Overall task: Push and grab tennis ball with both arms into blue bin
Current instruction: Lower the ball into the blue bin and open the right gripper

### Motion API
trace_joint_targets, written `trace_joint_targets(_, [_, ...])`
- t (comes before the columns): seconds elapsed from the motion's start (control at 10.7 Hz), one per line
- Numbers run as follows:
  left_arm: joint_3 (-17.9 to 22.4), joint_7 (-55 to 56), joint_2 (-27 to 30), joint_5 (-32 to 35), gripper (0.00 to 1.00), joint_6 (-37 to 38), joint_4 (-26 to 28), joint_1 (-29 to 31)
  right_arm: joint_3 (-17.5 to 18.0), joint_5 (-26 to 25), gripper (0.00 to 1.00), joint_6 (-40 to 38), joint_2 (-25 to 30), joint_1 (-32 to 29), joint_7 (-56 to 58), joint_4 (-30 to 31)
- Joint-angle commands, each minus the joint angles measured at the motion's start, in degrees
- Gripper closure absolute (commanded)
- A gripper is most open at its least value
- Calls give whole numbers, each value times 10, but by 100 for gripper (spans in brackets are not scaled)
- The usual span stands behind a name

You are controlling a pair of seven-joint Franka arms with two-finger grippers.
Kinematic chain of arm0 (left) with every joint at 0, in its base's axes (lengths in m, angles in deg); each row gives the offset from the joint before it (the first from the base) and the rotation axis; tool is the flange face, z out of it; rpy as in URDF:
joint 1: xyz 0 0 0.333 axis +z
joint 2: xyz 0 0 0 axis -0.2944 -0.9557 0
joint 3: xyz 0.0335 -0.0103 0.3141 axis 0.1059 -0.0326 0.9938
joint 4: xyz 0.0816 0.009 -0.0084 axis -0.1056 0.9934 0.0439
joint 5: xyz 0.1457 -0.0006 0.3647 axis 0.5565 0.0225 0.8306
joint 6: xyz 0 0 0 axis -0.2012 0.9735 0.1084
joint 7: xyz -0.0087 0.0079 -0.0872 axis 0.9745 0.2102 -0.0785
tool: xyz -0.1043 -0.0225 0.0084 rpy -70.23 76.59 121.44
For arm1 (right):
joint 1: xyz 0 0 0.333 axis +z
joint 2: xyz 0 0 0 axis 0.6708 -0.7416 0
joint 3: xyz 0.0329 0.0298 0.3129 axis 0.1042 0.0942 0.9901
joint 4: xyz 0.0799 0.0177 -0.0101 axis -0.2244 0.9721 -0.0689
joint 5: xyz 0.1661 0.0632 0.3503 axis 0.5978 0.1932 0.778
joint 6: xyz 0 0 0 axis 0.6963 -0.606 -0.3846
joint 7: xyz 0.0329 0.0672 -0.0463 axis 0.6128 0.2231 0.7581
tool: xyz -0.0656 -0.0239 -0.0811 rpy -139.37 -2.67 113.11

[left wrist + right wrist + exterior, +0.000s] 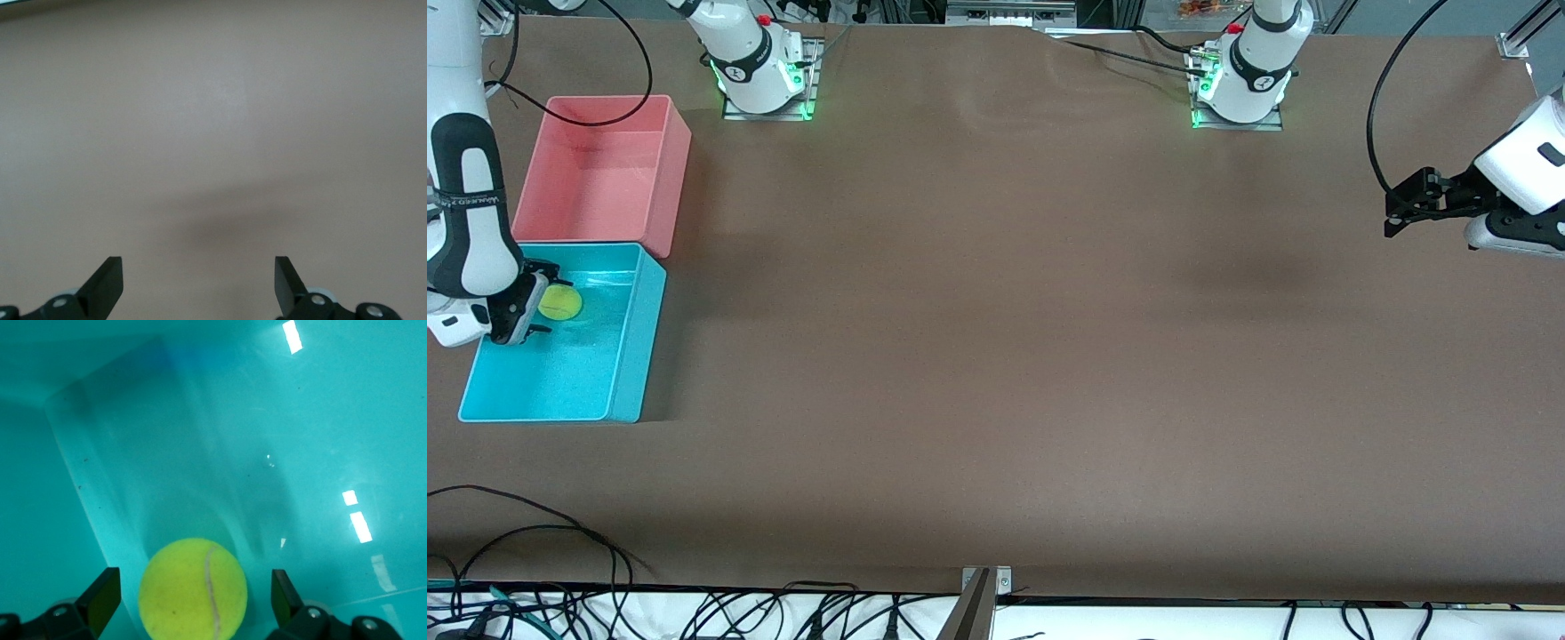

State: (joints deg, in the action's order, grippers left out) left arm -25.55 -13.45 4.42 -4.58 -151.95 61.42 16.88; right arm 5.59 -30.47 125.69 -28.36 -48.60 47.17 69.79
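Note:
The yellow-green tennis ball (560, 302) is inside the blue bin (628, 356), in the part closest to the pink bin. My right gripper (545, 307) reaches into the bin from above and is open. In the right wrist view the tennis ball (193, 590) lies between the fingers of the right gripper (193, 577), with a gap on each side, against the blue bin's floor (300, 453). My left gripper (1390, 216) hangs open over bare table at the left arm's end. The left wrist view shows the left gripper (199, 264) with nothing between its fingers.
A pink bin (605, 169) stands against the blue bin, farther from the front camera. Black cables (534, 524) trail over the table edge nearest the camera. Brown tabletop (996, 338) stretches between the two arms.

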Motion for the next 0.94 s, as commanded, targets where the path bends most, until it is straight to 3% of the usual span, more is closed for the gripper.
trace_joint_targets(0.0, [1, 5, -7, -6, 0, 15, -20, -3, 1, 13, 0, -44, -1, -4, -19, -26])
trace_joint_targets(0.28, [1, 5, -7, -5, 0, 15, -20, -4, -1, 12, 0, -55, 4, 1, -19, -39])
trace_joint_targets(0.56, [1, 2, -7, -5, 0, 15, -20, -3, -1, -1, 0, -135, 10, 5, -69, -91])
trace_joint_targets(0.84, [-1, -1, -3, -10, 0, 15, -21, -1, 4, 2, 0, -160, 10, 12, -121, -128])
